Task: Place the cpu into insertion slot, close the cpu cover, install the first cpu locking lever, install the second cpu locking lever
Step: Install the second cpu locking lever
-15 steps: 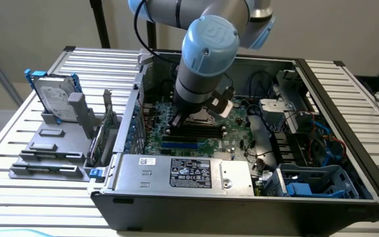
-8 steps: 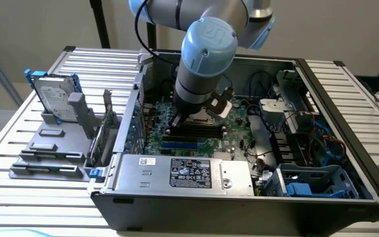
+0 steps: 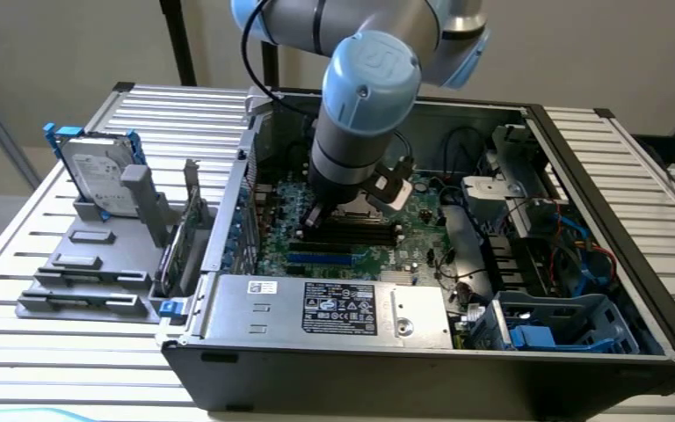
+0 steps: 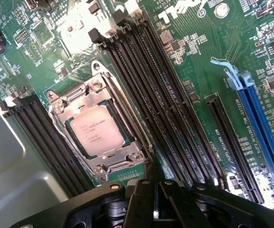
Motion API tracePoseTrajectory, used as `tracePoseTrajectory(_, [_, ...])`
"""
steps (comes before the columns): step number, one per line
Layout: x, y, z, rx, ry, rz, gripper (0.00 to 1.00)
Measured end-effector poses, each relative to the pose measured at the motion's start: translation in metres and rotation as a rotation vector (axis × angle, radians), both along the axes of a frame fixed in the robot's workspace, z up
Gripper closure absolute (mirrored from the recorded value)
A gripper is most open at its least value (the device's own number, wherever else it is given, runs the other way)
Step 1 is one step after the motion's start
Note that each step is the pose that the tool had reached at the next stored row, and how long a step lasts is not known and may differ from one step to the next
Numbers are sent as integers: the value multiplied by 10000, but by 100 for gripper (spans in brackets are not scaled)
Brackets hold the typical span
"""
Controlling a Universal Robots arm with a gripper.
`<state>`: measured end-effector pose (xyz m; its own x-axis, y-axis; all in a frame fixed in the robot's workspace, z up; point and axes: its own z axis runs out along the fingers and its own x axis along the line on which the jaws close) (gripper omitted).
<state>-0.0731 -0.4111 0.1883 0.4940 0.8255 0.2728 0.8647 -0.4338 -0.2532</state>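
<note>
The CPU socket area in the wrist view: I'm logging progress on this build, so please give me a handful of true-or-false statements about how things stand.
1. The cpu sits in the insertion slot, its silver-grey metal top facing up. True.
2. The cpu cover stands raised, leaving the socket open. False: the frame lies flat around the chip.
3. Long black memory slots run along both sides of the socket. True.
4. The blue expansion slot touches the socket. False: it lies apart, beyond the memory slots.
5. In the exterior view a hard drive stands in a grey rack outside the computer case. True.
</note>
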Motion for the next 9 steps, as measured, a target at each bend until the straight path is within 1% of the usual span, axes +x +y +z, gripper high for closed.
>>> tracePoseTrajectory(4, [-3,6,-3,-151,-1,-1,89])
tracePoseTrajectory(6, [-3,6,-3,-238,0,0,89])
tracePoseTrajectory(8, [-4,6,1,-295,-1,-1,89])
tracePoseTrajectory(9, [-4,6,10,-311,-3,0,89])
